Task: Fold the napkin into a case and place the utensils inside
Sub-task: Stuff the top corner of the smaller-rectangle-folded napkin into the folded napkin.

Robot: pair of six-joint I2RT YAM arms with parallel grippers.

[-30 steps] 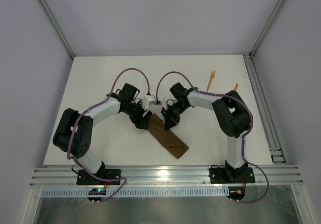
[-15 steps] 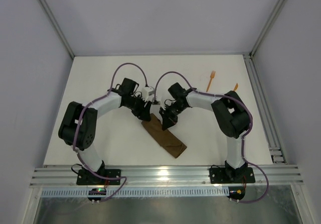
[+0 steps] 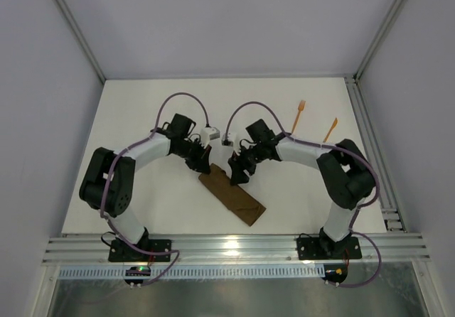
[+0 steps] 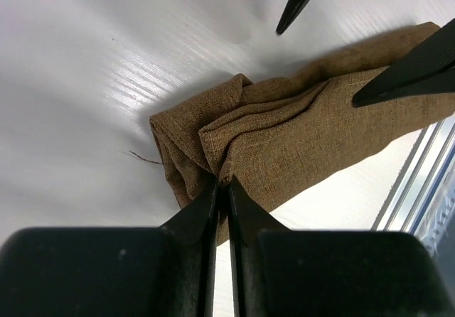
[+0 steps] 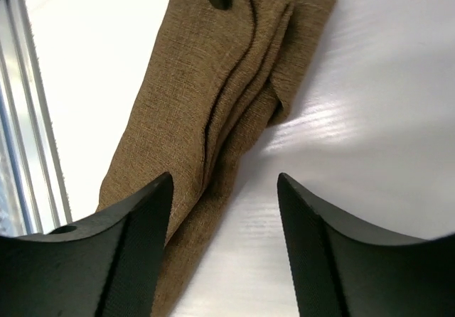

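Since a second ago the right gripper [image 3: 237,177] has spread its jaws, now empty, above the case [image 3: 234,200]; the left gripper [image 4: 222,183] has closed, pinching a cloth layer at the case's far end; both utensils [image 3: 299,114] lie well beyond the case, far right.

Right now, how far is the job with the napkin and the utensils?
Done: the dark brown cloth strip lies folded in narrow layers. In hand: the left gripper pinches its far end; the right gripper is open over it. Left: the orange plastic fork and the orange pointed piece lie at the far right, not yet inside.
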